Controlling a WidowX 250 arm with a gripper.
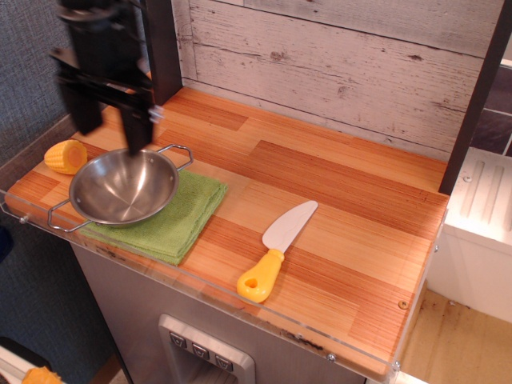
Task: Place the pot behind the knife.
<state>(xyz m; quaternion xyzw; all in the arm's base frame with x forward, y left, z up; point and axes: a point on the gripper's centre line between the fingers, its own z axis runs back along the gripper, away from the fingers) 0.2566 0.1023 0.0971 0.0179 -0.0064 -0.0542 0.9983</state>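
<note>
Steel pot sits on a green cloth at the bench's left end, hiding much of that cloth. Well to its right, the cream-bladed knife lies bare on the wood, yellow handle toward the front edge. A yellow corn piece rests just left of the pot. My claw is blurred, hanging above the pot's far rim, fingers spread and pointing down, gripping nothing.

claw: black
pot, just below claw: shiny silver
cloth, under pot: green
corn, left of claw: yellow
knife, far right: cream blade, yellow handle
counter: striped orange-brown wood
</note>
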